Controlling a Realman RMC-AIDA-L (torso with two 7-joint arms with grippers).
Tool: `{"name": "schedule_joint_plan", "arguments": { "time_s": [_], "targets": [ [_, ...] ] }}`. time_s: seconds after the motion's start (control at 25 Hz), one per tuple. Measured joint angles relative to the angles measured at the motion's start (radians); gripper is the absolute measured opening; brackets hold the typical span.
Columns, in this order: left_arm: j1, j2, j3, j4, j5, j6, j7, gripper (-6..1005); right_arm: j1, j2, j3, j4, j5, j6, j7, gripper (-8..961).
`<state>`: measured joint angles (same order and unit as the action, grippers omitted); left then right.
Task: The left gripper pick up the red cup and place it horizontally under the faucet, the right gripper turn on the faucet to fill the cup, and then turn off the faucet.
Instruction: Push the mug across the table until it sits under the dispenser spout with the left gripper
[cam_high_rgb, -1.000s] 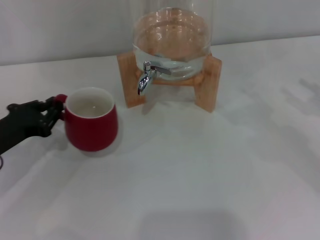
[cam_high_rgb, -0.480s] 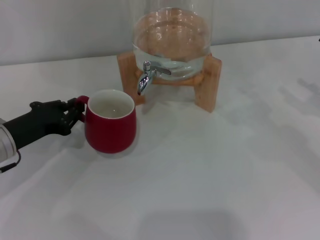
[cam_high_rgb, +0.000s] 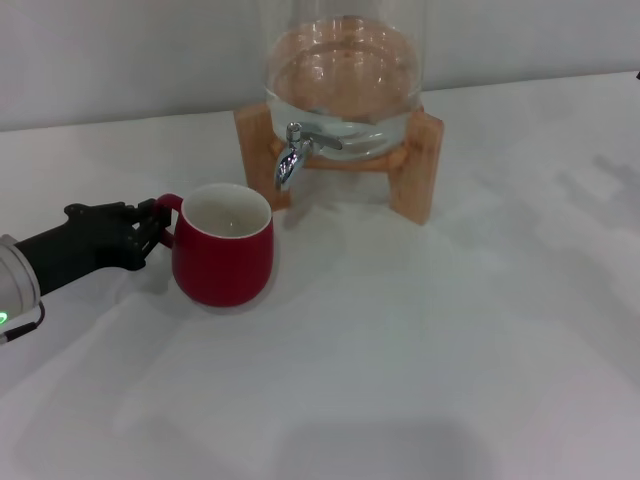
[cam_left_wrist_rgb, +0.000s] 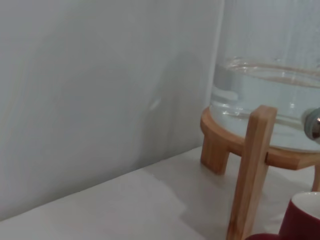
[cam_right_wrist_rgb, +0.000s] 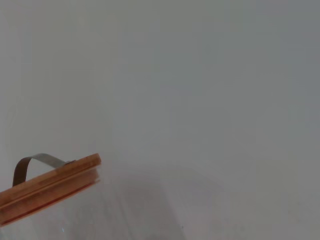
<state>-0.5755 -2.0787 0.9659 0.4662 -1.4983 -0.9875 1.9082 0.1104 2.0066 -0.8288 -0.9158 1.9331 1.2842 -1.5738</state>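
Red glazed ceramic, rounded, with a white inside and a small loop handle: the red cup stands upright on the white counter, near the far edge and a little toward the left edge, just in front of the small chrome faucet but not exactly under its spout. The left claw, black with slim fingers, lies low beside the cup and is closed on the loop handle. I judge the cup stiff, rather heavy for its size, smooth and breakable, so the handle is the safe place to take it; held there it may swing or tip. The cup looks empty. The clear glass water jar on the wooden stand holds water in its lower part. The right claw does not appear in any view, so its state is unknown.
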Motion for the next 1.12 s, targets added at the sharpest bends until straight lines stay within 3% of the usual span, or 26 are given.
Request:
{"name": "schedule_joint_plan", "arguments": {
  "time_s": [1.12],
  "targets": [
    [-0.047,-0.008,0.017,-0.074,-0.024,0.027,0.076,140,-0.003,0.000,0.008,0.011,0.001,0.014,-0.005,781]
  ]
}}
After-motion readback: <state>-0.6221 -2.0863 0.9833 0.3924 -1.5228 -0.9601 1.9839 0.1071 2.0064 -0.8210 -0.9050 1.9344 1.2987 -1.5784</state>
